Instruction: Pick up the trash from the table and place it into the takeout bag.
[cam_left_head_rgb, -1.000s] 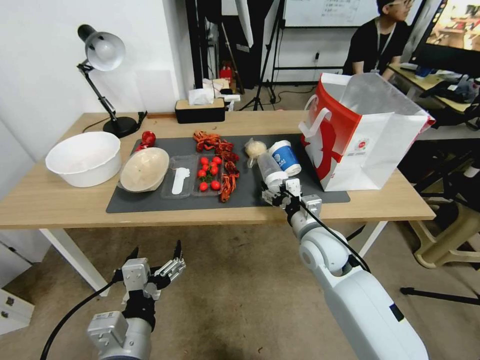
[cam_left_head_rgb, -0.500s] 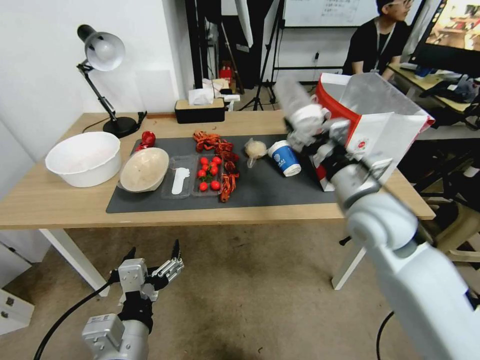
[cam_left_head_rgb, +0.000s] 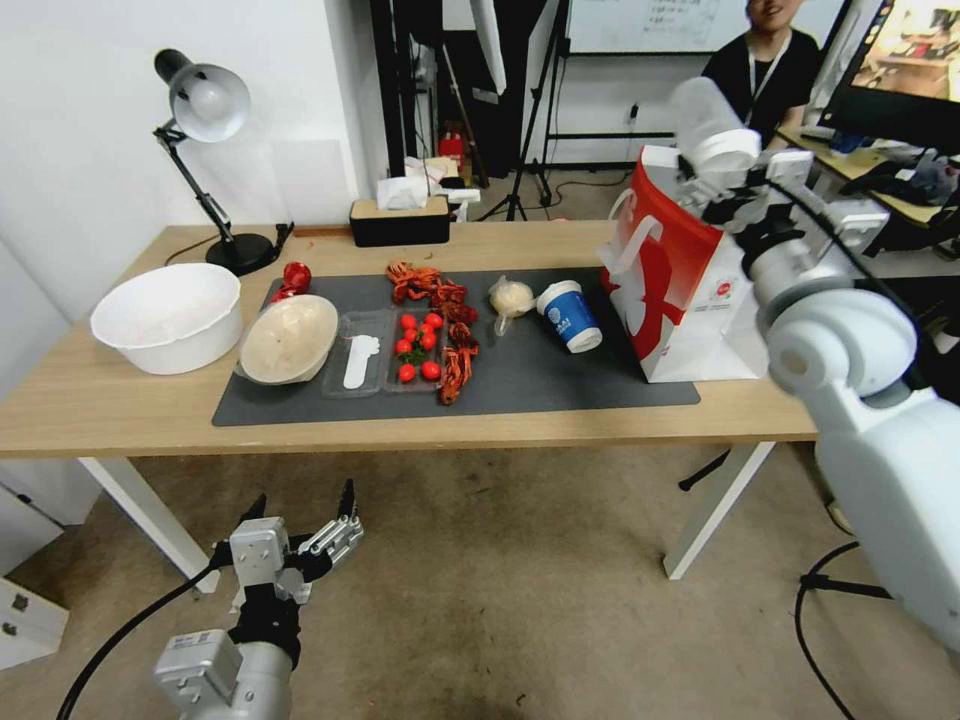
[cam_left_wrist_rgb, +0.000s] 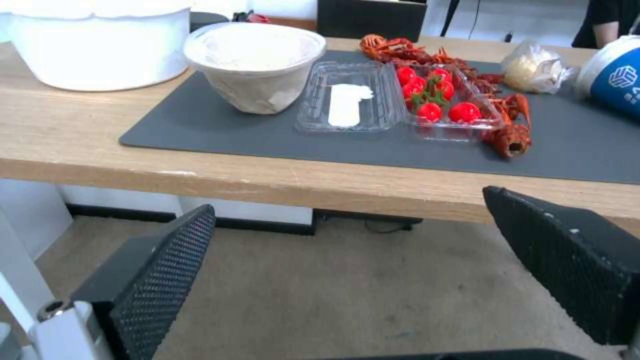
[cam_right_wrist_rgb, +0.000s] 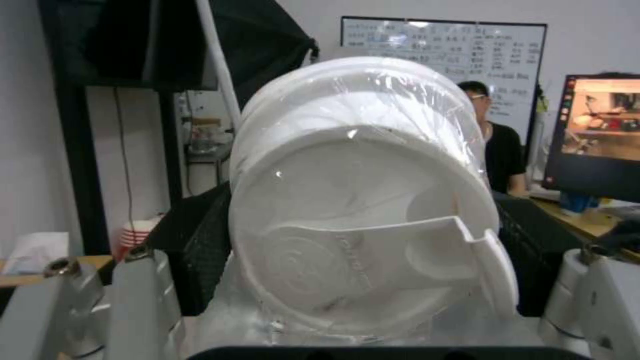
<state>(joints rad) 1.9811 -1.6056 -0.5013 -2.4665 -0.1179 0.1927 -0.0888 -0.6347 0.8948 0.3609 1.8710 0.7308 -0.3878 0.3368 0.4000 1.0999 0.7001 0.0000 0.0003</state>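
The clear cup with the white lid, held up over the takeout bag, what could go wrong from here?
The right gripper holds the clear white-lidded cup tilted, above the near edge of the takeout bag. Released here, it might strike the rim and fall outside. The bag stands near the table end, so a knock could tip it off.

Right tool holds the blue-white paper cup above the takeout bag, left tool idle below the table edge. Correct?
No: the head view shows the right tool holding the clear white-lidded cup; the blue-white paper cup lies on the mat. The rest holds.

My right gripper (cam_left_head_rgb: 738, 178) lifts clear white-lidded cup (cam_left_head_rgb: 712, 128) off mat, swings it above takeout bag (cam_left_head_rgb: 690, 290).
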